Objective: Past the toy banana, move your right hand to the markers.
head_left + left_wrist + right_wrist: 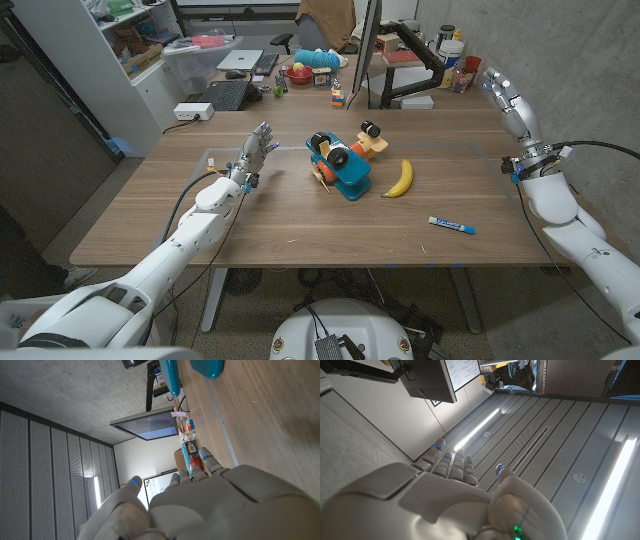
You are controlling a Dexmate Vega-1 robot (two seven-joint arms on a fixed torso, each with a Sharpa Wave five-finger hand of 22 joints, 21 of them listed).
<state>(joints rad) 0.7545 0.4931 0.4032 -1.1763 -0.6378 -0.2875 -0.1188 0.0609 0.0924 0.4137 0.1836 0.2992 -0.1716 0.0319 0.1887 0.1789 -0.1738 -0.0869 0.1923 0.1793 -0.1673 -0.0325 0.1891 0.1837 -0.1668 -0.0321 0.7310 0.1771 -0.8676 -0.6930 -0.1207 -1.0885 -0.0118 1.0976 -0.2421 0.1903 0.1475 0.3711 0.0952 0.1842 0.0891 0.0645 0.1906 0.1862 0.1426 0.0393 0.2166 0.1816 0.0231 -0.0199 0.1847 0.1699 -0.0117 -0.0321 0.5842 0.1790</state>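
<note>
On the wooden table (pixel 250 235), nearest the robot on its right side, lies a single marker (pixel 451 225), white with a blue cap and blue lettering, flat on the wood and well apart from everything else. Just beyond it toward the middle lies the toy banana (pixel 400 179), yellow, curved, flat on the table. Beside the banana, close but not touching as far as the head view shows, stands a teal toy vehicle (pixel 341 166) with black wheels and orange parts; the tan part with a black wheel at its far end belongs to the same toy.

The left hand (pixel 255 152) hovers over the table's left part, left of the teal toy, fingers spread and pointing away from the robot, holding nothing. In the left wrist view the palm side of that hand (pixel 210 505) shows with its fingers (pixel 205 460) extended along the wood.

The right hand (pixel 503 92) is raised at the table's far right corner, well beyond and to the right of the banana and far from the marker. Its fingers look extended and empty in the head view, though it is small there; the right wrist view shows the palm side of the hand (pixel 450 505) with fingers (pixel 452 462) reaching out straight and apart, nothing between them, against a ribbed ceiling with strip lights.

Behind the table stand a monitor (pixel 368 50) and a cluttered desk with a keyboard (pixel 226 95).
</note>
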